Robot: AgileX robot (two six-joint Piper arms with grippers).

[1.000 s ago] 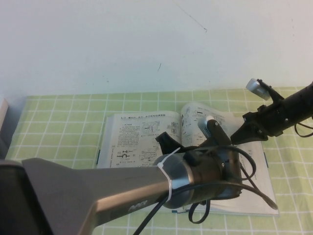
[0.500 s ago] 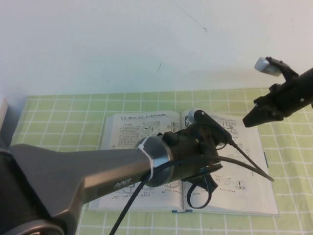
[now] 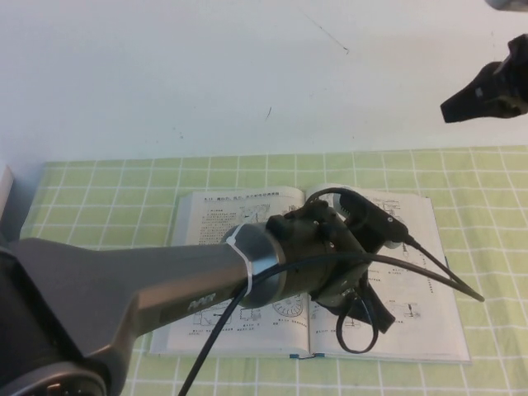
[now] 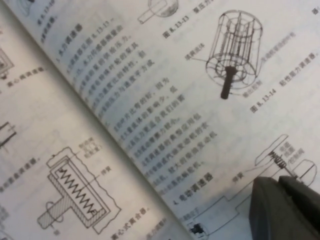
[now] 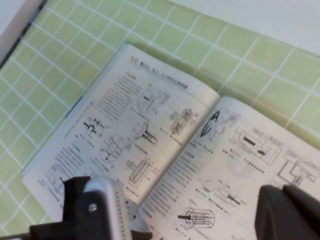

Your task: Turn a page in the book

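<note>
The book (image 3: 206,239) lies open and flat on the green checked cloth; it also shows in the right wrist view (image 5: 125,120). The page (image 3: 285,312) with the round gear picture lies down on the left half, mostly under my left arm. My left gripper (image 3: 375,318) is low over the right half; in the left wrist view it (image 4: 286,182) is shut, its tips by a small spring diagram. My right gripper (image 3: 452,109) is shut and empty, raised high at the back right, clear of the book. In the right wrist view both halves of the book show.
The green checked cloth (image 3: 99,206) covers the table up to the white wall (image 3: 206,66). A white object (image 3: 4,194) stands at the far left edge. My left arm's thick grey link (image 3: 124,289) and its cables (image 3: 437,276) cross the book's front.
The leaf that stood curled by the spine has gone down flat. My left gripper has shifted a little over the book. My right gripper has risen up and away to the back right.
</note>
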